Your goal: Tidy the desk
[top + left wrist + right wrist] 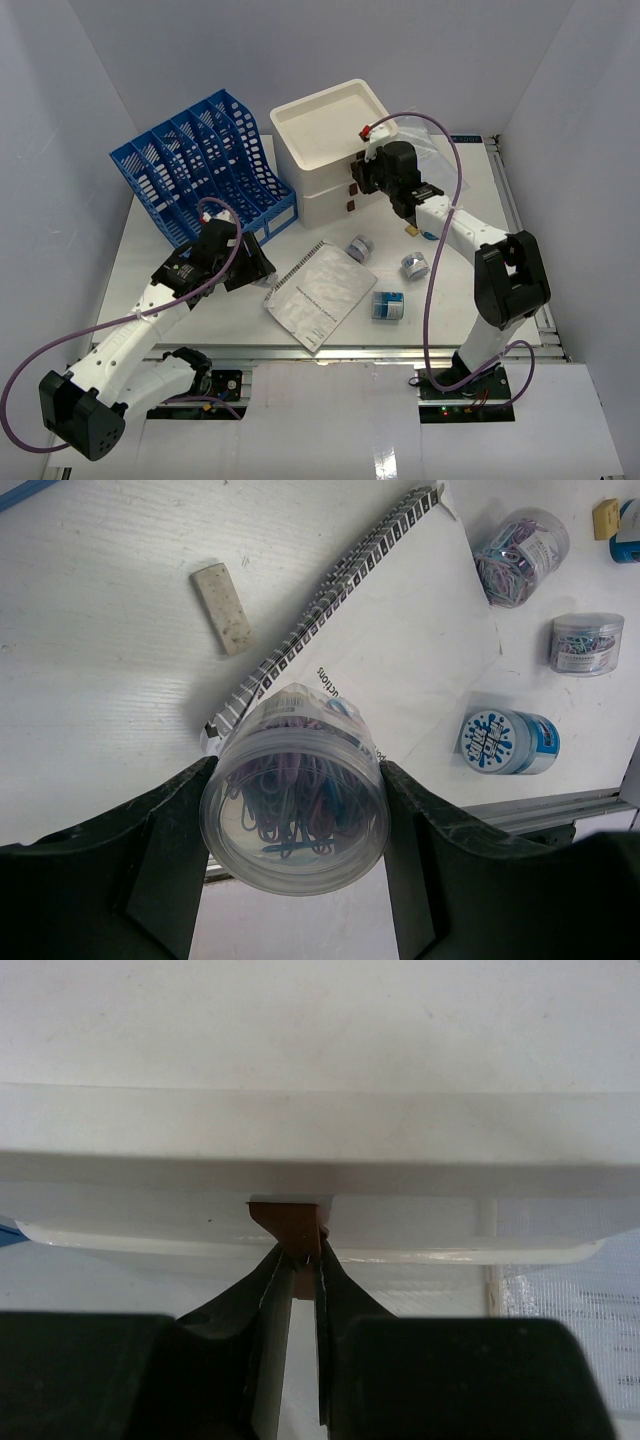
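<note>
**Working the top drawer, clip jar at the ready**

Seemingly at the drawer step of tidying the desk [135, 240]. Pinching the brown pull [290, 1218] of the top drawer [325, 125] with the right gripper [300, 1255], jaws almost together on the tab. Carrying a clear jar [295, 770] of coloured paper clips in the left gripper [296, 825], spread wide around its sides, above the near-left part of the desk.

Next, probably: draw the pull straight and level, without slipping off the small tab or dragging the whole white drawer box [320, 205]. Then bring the jar across. Cannot tell how far out the drawer already stands.

Containers:
- At the far edge, right of middle: the drawer box, with nothing seen inside the top drawer from above; lower drawers shut, contents hidden.
- At the far-left corner: a blue file rack [200, 170], no papers visible in it.
- Near the middle of the desk, beside a spiral notebook [320, 292]: a second clip jar [360, 248], a third clip jar [414, 265] and a blue-labelled jar [388, 305], contents unclear.
</note>
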You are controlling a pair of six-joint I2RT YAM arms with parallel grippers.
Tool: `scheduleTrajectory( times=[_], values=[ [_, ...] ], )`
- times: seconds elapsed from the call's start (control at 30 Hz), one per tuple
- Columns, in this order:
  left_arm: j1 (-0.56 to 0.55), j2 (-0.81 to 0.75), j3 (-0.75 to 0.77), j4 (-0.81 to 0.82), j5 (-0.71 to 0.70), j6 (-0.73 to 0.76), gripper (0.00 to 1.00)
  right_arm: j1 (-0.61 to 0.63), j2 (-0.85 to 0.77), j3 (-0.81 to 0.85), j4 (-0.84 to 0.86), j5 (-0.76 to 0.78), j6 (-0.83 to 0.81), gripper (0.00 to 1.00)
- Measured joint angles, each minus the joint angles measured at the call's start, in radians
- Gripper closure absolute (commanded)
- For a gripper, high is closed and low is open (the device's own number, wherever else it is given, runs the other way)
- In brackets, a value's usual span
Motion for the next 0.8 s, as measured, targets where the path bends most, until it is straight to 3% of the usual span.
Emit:
scheduleTrajectory(
  times=[0.37,0.8],
  values=[
    [0.0,0.043,0.071,0.029,0.075,0.0,1.0,0.003,-0.138,-0.154,0.073,-0.005,-0.003,0.92],
    [0.0,0.413,0.509,0.175,0.179,0.028,1.0,0.002,-0.437,-0.433,0.067,-0.056,-0.025,0.92]
  ],
)
